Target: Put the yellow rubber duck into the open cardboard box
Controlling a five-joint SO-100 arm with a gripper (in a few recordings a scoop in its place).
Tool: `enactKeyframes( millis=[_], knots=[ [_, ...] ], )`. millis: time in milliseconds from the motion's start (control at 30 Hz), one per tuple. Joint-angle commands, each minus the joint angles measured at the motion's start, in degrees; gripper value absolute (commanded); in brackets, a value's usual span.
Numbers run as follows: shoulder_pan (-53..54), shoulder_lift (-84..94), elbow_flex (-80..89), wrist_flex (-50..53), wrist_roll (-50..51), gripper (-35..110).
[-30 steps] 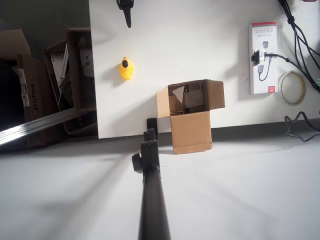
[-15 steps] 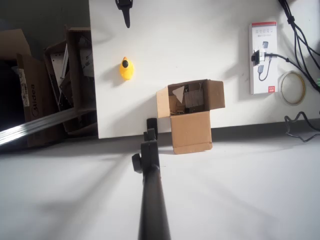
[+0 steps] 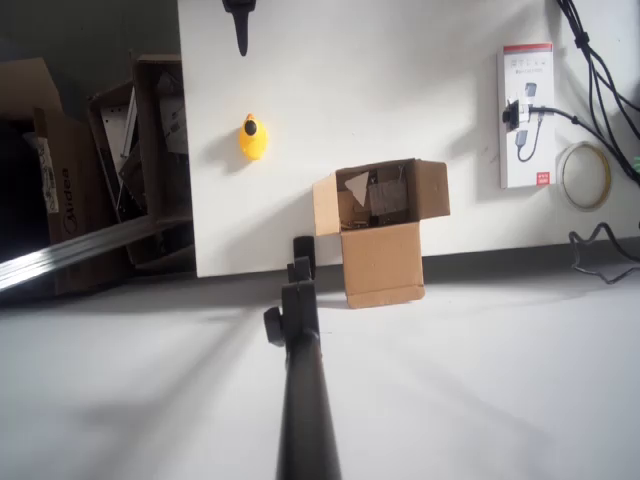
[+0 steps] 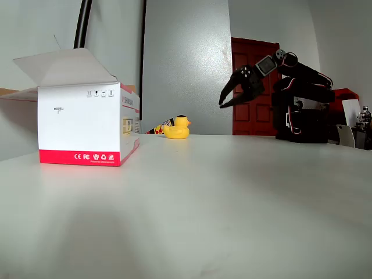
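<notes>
Overhead view, L to R: yellow rubber duck (image 3: 254, 137) upright on white table (image 3: 400, 90), well apart from open cardboard box (image 3: 381, 222) at table edge, flaps out. Fixed view: gripper (image 4: 229, 96) aloft w/ fingers shut, nothing held, off to duck's right. Duck prob. light, soft, smooth, rounded; best pinched across body sides, low.

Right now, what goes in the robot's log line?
claw: shut, raised | yellow rubber duck: on table, untouched | open cardboard box: no duck seen inside
</notes>
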Motion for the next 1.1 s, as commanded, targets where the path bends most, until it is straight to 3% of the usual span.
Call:
enactKeyframes(
  millis=[0,633,1067],
  knots=[
    [0.26,-5.01,-8.7,-0.7,-0.44,-1],
    [-4.31,-44.56,-34.45,-0.62,-2.02,2],
    [-5.36,-63.02,-36.47,-11.34,-1.49,16]
  ],
)
